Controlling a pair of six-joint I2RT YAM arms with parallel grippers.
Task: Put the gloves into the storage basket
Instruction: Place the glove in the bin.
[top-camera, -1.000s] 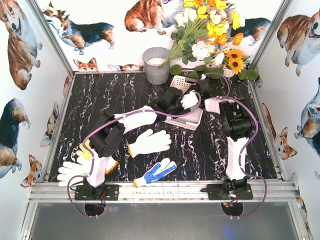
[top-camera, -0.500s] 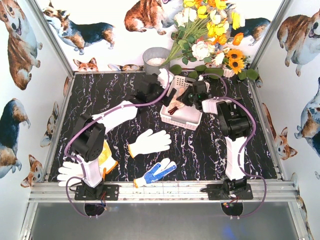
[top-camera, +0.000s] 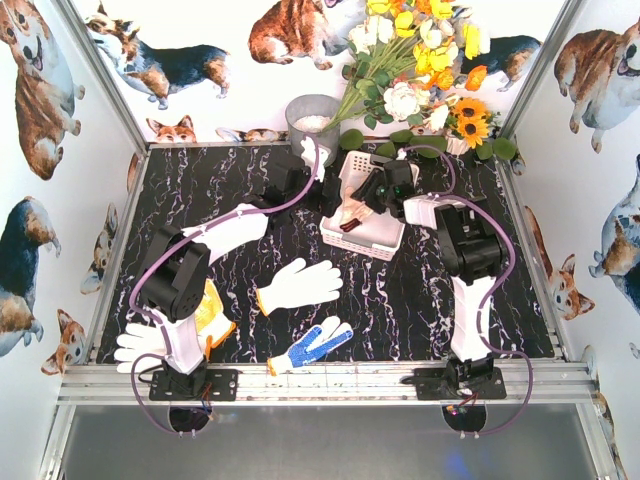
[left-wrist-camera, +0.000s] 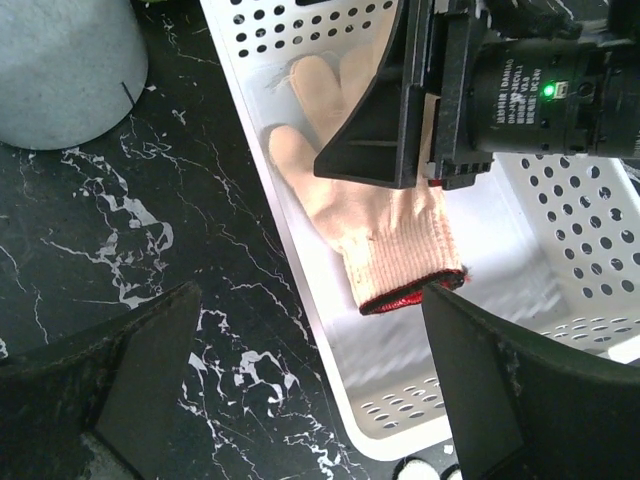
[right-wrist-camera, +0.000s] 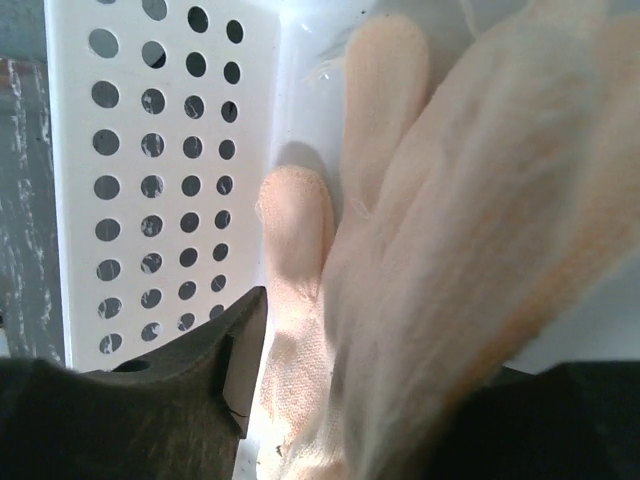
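- The pale glove (left-wrist-camera: 390, 225) with the dark cuff lies flat on the floor of the storage basket (left-wrist-camera: 580, 210), fingers toward the far end and cuff toward the near end. A second ago the left arm hid this spot.
- The right gripper (right-wrist-camera: 400, 360) sits low over the glove with a finger on either side. It is opening to let go of the knit.
- The left gripper (left-wrist-camera: 310, 300) has swung off the basket to its left side. It hangs spread wide and empty above the left rim.
- The grey bucket (top-camera: 312, 128) stands just behind the left gripper, leaving that corner tight.
- Flowers (top-camera: 420, 60) crowd the basket's far end.
- The white glove (top-camera: 300, 285), blue-dotted glove (top-camera: 310, 345), orange-yellow glove (top-camera: 215, 320) and a second white glove (top-camera: 140, 345) lie where they were, well apart from the basket.
- The bare marble table (top-camera: 200, 200) shows to the left of the basket and between it and those gloves.
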